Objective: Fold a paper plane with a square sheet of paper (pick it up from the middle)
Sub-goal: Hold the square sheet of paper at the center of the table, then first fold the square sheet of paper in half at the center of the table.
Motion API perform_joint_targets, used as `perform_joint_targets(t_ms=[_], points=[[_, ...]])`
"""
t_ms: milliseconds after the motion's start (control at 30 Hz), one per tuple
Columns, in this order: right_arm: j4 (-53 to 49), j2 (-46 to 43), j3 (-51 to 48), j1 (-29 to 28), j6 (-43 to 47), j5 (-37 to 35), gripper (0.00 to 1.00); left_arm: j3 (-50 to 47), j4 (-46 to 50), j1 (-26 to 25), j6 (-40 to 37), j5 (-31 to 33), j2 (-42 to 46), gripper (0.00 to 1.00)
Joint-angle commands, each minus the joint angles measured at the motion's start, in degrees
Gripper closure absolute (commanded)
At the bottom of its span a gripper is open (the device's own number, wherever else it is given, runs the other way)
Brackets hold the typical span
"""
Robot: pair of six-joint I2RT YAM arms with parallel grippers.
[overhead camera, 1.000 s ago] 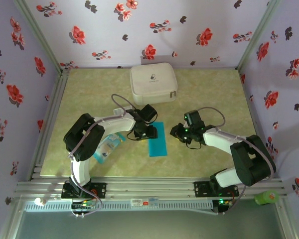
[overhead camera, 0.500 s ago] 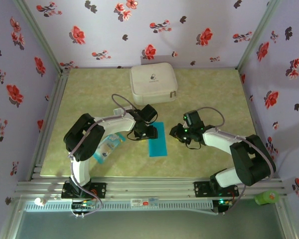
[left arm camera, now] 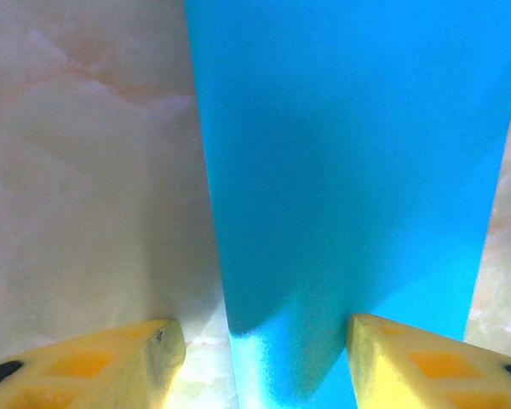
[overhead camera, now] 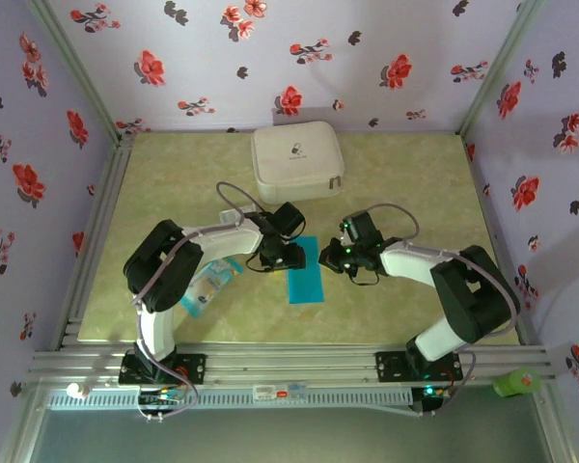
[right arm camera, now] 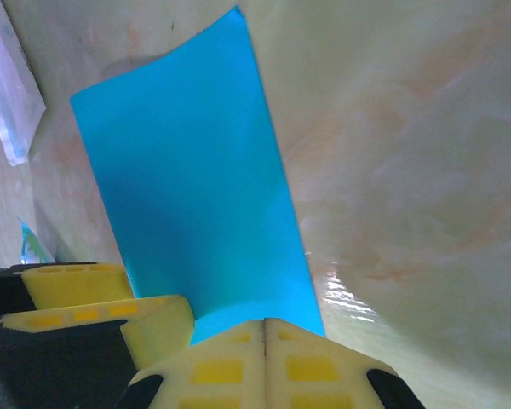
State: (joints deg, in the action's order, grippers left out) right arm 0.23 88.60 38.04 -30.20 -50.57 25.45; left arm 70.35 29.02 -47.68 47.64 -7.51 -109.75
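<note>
While its logo is unreadable, the closed white case [overhead camera: 294, 162] lies behind the blue paper [overhead camera: 305, 280]. Left gripper [overhead camera: 282, 256] straddles the paper's long edge, fingers parted; right gripper [overhead camera: 330, 258] pinched together.

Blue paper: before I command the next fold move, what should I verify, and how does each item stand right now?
1. Bright blue paper sheet lies as a narrow folded strip: ok.
2. Left fingers open, with the strip's long edge between them: ok.
3. Right fingers shut, at the strip's edge: ok.
4. Paper actually pinched by the right fingers: cannot tell.
5. Pale blue-and-white plastic packet apart from the paper: ok.
</note>
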Motion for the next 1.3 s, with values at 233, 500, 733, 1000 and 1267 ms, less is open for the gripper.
perform_joint_targets(t_ms=[233,500,733,1000,1267], points=[[0.64,5.70,4.50,-2.75,2.04,1.77,1.00,-2.58,0.26,0.47,-0.53,5.42,-5.24,0.43],[-0.84,8.51,4.24,-2.94,3.20,0.58,1.00,-2.58,0.17,0.44,-0.54,5.39,-5.34,0.43],[-6.21,9.39,2.50,-2.94,6.01,-3.80,1.00,-2.41,0.52,0.49,-0.09,5.25,-3.71,0.43],[-9.82,9.23,3.18,-2.94,7.40,-6.18,1.00,-4.86,-4.52,3.29,2.52,1.47,10.25,0.41],[-10.47,8.97,3.68,-3.44,6.95,-6.76,1.00,-15.39,-19.00,5.19,4.25,-4.62,20.62,0.73]])
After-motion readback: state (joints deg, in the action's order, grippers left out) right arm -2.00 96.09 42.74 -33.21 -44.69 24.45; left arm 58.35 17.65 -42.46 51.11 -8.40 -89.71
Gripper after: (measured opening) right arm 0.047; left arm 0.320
